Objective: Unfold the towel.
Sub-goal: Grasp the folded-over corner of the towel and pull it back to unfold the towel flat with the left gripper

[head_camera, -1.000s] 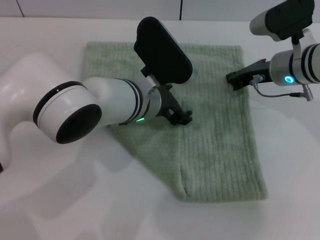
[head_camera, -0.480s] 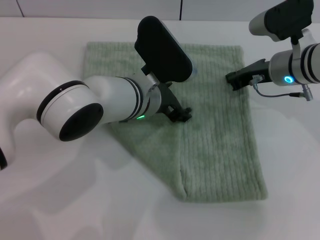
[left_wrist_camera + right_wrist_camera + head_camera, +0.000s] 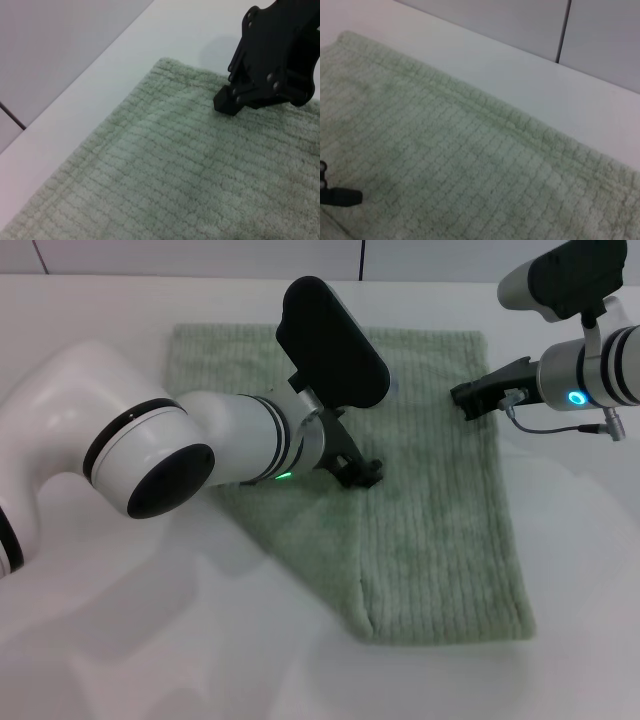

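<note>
The pale green ribbed towel (image 3: 440, 520) lies flat on the white table, with a fold line running from its middle down to the near edge and a slanted flap on its left side. My left gripper (image 3: 362, 475) rests on the towel at the top of that fold line. My right gripper (image 3: 465, 398) is low at the towel's right edge near the far corner; it also shows in the left wrist view (image 3: 225, 105), touching the cloth. The right wrist view shows the towel's hemmed edge (image 3: 520, 125) and the tip of my left gripper (image 3: 340, 196).
The white table (image 3: 580, 570) surrounds the towel on all sides. A wall with panel seams (image 3: 360, 258) runs along the far edge. My left arm's large white elbow (image 3: 150, 455) covers the towel's left part.
My left arm's elbow has shifted slightly to the right. Its gripper stays at the same spot on the towel. The towel and my right arm have not moved.
</note>
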Robot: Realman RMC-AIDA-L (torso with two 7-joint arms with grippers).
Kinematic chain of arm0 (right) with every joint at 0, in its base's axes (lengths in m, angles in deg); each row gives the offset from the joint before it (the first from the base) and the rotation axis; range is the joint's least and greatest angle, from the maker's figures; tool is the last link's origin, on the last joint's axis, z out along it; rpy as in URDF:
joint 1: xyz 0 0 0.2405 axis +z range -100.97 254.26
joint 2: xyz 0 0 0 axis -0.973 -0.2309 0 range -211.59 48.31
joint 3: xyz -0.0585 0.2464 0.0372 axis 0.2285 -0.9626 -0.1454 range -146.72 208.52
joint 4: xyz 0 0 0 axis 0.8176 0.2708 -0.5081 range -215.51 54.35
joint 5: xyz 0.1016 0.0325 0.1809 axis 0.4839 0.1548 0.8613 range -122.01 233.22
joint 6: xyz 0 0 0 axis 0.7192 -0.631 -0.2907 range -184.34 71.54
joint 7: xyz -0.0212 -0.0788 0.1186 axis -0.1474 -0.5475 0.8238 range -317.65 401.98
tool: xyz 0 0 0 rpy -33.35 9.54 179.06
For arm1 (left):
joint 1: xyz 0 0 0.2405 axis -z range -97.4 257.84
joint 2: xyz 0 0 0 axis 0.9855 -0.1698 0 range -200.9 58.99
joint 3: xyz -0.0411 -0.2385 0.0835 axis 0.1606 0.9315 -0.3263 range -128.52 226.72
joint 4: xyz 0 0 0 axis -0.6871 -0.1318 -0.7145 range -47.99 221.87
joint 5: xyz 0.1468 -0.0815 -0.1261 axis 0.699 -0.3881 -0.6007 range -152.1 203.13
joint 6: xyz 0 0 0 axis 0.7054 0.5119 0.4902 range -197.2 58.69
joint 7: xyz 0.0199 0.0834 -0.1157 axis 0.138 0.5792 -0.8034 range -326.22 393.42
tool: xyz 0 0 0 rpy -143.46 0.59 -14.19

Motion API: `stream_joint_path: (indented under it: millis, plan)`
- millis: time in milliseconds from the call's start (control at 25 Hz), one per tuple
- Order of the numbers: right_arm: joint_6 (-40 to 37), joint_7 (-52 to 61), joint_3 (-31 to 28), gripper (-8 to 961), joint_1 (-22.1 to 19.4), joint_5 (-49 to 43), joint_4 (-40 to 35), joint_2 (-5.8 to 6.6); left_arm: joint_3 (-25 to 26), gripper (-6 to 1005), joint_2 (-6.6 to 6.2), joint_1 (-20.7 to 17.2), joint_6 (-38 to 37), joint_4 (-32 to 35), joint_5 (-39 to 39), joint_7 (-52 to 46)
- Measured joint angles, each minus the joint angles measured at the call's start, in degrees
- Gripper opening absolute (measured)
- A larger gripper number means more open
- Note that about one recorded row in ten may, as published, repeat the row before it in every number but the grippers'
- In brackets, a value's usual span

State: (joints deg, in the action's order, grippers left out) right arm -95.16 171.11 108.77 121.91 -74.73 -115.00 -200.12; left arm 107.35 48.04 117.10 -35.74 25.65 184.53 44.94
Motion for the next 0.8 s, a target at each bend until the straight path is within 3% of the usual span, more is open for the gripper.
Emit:
stream_joint_path:
  millis: [600, 720, 800]
  plan:
    - [0.0, 0.24, -0.23, -1, 0.0, -1.12, 0.05, 0.0, -0.88, 780, -0.16, 1.27, 1.09, 0.21, 0.44, 0.78]
    - [0.0, 0.37, -0.34, -1, 0.0, -1.36, 0.11, 0.0, -0.6, 556, -0.21, 1.29, 1.09, 0.03, 0.57, 0.79]
    - [0.0, 0.38, -0.39, -1, 0.0, -1.38, 0.13, 0.0, -0.61, 497, -0.29, 1.29, 1.08, -0.14, 0.65, 0.79]
